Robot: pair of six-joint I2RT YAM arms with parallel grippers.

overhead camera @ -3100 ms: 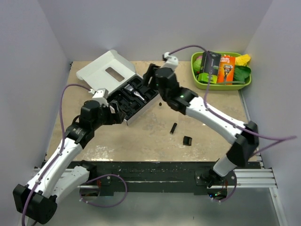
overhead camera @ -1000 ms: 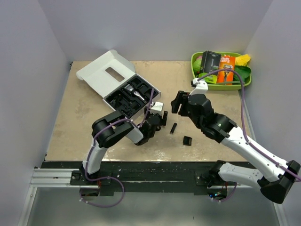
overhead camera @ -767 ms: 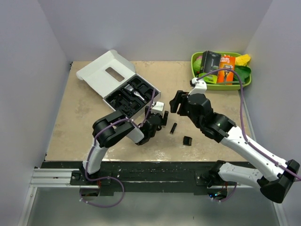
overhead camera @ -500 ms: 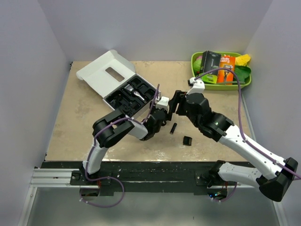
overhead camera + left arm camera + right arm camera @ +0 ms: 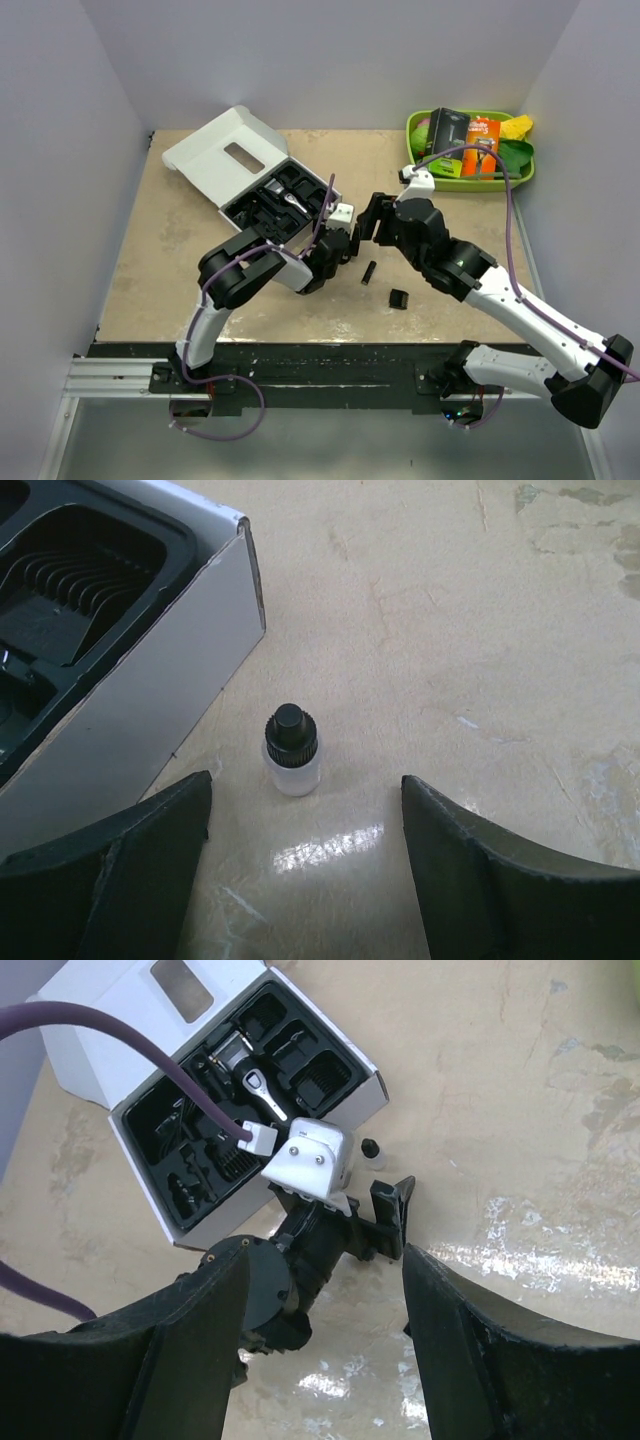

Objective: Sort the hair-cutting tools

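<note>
A small clear bottle with a black cap point(image 5: 292, 751) stands on the table beside the corner of the white box point(image 5: 150, 695). My left gripper point(image 5: 305, 798) is open, low over the table, with the bottle just ahead of its fingertips and untouched. The same bottle point(image 5: 372, 1152) shows in the right wrist view, beyond the left gripper point(image 5: 390, 1215). My right gripper point(image 5: 325, 1250) is open and empty, hovering above the left one point(image 5: 347, 238). The black-and-silver clipper point(image 5: 248, 1075) lies in the box's black insert with comb attachments. Two loose black pieces point(image 5: 369, 272) point(image 5: 398, 298) lie on the table.
The box point(image 5: 322, 212) lies open with its lid point(image 5: 225, 155) folded back at the rear left. A green tray point(image 5: 428, 180) holding packaged razors sits at the back right. The right gripper point(image 5: 368, 217) is close beside the left wrist.
My left gripper has moved right and down, low over the table beside the box's corner. The right gripper moved right and towards the near edge. Both stayed open.
</note>
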